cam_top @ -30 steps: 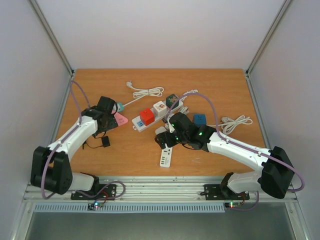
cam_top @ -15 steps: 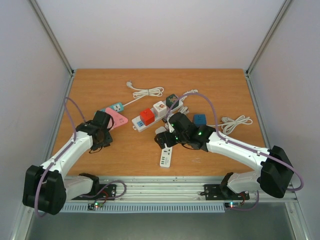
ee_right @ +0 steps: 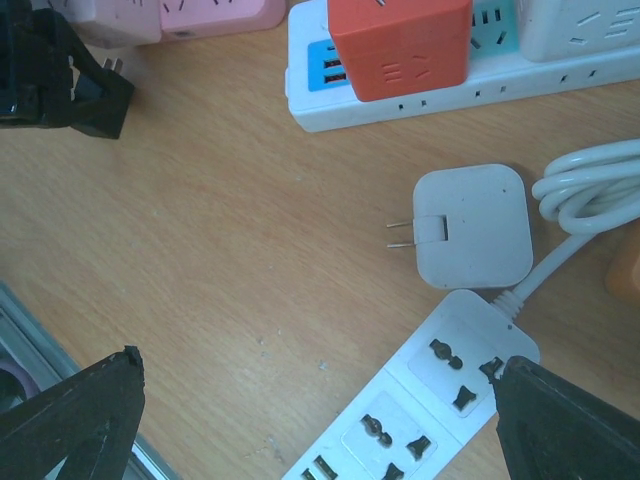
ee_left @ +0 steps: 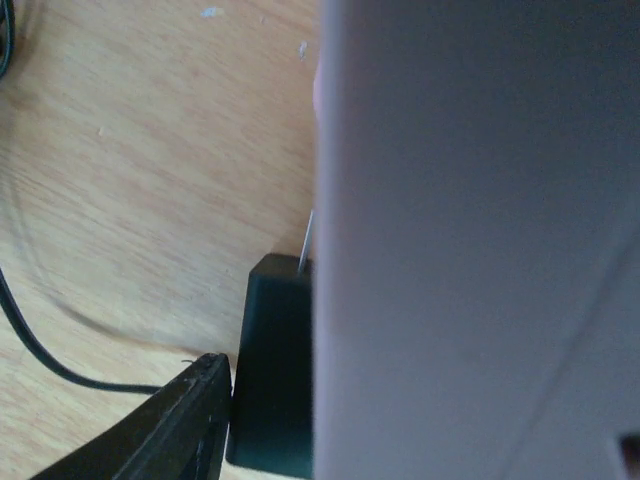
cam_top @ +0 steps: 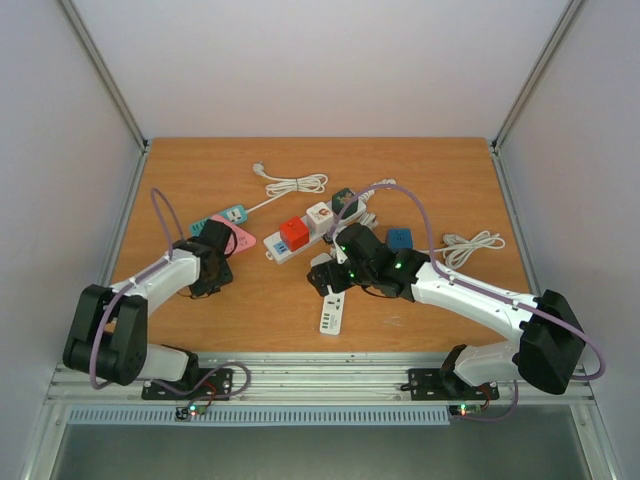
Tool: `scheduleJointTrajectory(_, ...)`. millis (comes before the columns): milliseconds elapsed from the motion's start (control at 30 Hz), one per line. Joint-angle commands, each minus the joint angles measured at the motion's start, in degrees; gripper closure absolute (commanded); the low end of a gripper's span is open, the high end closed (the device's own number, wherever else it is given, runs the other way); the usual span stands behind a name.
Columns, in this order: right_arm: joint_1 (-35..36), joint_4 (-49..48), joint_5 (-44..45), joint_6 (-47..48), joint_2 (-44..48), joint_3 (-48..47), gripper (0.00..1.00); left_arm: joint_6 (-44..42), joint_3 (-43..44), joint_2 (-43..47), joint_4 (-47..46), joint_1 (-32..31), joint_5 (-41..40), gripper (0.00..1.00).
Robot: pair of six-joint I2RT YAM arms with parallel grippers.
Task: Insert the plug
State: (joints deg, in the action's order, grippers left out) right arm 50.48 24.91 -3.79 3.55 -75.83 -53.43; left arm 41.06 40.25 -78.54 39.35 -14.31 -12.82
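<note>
A small black plug lies on the wooden table with its thin metal prongs pointing away. My left gripper is closing on it: one dark finger presses its left side, and a blurred grey surface hides its right side. In the right wrist view the same plug sits in the left gripper's black jaws at the top left. In the top view the left gripper is just below the pink power strip. My right gripper hangs open over a white power strip, holding nothing.
A white adapter with two prongs lies beside the white strip. A longer white strip carries a red cube and other adapters. A blue cube and coiled white cables lie further back.
My left gripper moved from the pink strip toward the near edge, came down over the black plug and narrowed its jaws onto it. The right arm stayed still.
</note>
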Motion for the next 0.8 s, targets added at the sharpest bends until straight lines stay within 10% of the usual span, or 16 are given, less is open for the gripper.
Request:
scheduleJointTrajectory(0, 0.23, -0.20, -0.70, -0.02, -0.40, -1.69, 0.05, -1.01, 0.22, -2.10, -2.75, 0.25, -1.85, 0.48)
scheduleJointTrajectory(767, 0.23, -1.24, -1.38, -2.23, 0.07, -1.34, 0.06, 1.28, 1.75, 11.20, 6.04, 0.25, 4.40, 0.62)
